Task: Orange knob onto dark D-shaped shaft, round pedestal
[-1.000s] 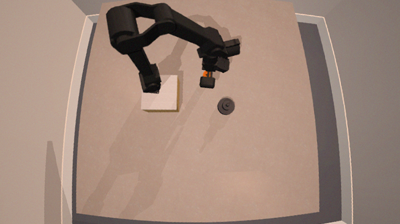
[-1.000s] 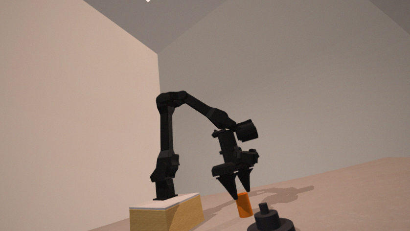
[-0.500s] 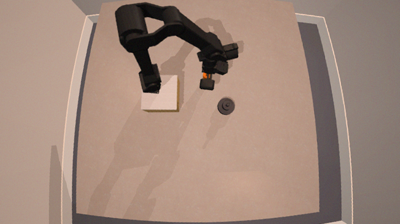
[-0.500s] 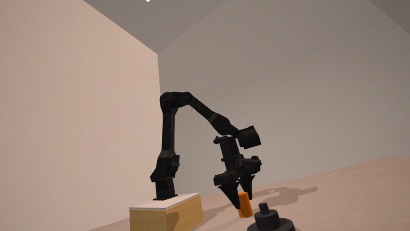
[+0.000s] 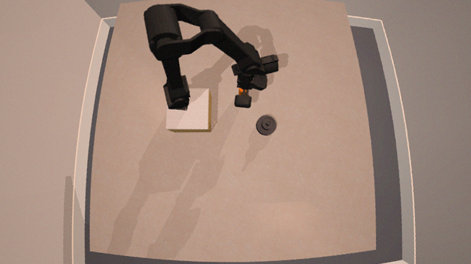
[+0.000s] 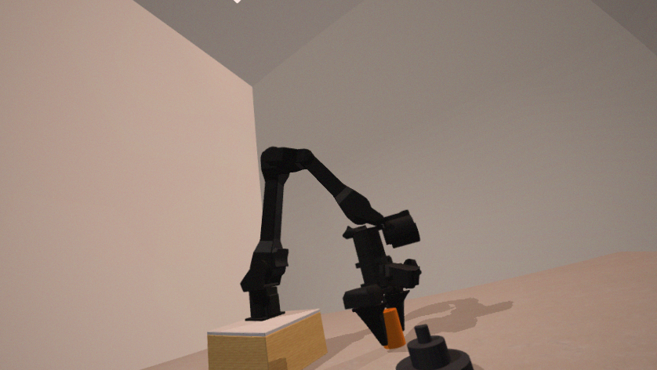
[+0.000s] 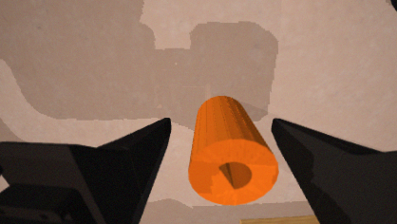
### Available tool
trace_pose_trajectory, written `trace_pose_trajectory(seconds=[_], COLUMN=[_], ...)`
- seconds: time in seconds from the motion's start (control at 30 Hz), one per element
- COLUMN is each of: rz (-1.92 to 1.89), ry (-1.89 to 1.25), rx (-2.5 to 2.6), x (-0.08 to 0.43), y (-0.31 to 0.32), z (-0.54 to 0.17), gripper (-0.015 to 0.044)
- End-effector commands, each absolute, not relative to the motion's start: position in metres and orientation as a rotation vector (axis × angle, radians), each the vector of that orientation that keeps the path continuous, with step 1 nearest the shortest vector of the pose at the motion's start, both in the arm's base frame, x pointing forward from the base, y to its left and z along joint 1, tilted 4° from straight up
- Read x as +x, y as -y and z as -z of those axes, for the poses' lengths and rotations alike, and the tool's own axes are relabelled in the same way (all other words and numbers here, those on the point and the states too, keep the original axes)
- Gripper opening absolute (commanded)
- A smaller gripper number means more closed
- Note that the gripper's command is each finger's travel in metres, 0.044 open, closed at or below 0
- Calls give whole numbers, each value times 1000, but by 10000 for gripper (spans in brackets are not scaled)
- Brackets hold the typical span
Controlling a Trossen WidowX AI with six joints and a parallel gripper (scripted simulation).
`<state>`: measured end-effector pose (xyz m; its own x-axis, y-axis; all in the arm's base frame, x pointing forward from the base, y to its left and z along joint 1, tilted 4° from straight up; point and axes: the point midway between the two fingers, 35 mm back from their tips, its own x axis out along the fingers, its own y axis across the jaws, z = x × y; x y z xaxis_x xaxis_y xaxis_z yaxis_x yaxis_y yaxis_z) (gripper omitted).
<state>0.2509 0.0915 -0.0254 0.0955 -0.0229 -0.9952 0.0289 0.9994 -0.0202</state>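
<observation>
The orange knob (image 5: 240, 91) (image 6: 393, 328) (image 7: 223, 125) stands upright on the table, its hole facing up. In the wrist view the hole's straight edge is at its lower left. My gripper (image 6: 394, 336) (image 7: 220, 123) is open around the knob, one finger on each side. The wrist view shows gaps between the knob and both fingers. In the top view the gripper hides most of the knob. The dark round pedestal (image 5: 260, 130) (image 6: 459, 360) stands apart from the knob, with the bare shaft (image 5: 267, 123) (image 6: 422, 333) upright on top. The shaft's flat side cannot be made out.
The arm's base stands on a box with a white top (image 5: 195, 116) (image 6: 238, 328) and wooden sides, left of the knob in the top and exterior views. The pedestal is close to the gripper, below and right of it in the top view. The table (image 5: 305, 212) has a dark border beyond its edges.
</observation>
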Motion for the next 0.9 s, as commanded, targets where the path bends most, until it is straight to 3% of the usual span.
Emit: trace_pose_trajectory(seconds=[0.0, 0.13, 0.37, 0.53, 0.87], rz=[38, 38, 38, 37, 37], ry=[-1482, -1482, -1482, -1482, -1481], rx=[-4, -4, -4, -3, -3], x=[249, 249, 249, 253, 252], y=[-91, -91, -91, -93, -99], z=[29, 29, 29, 12, -61], gripper=[282, 177, 131, 0, 0])
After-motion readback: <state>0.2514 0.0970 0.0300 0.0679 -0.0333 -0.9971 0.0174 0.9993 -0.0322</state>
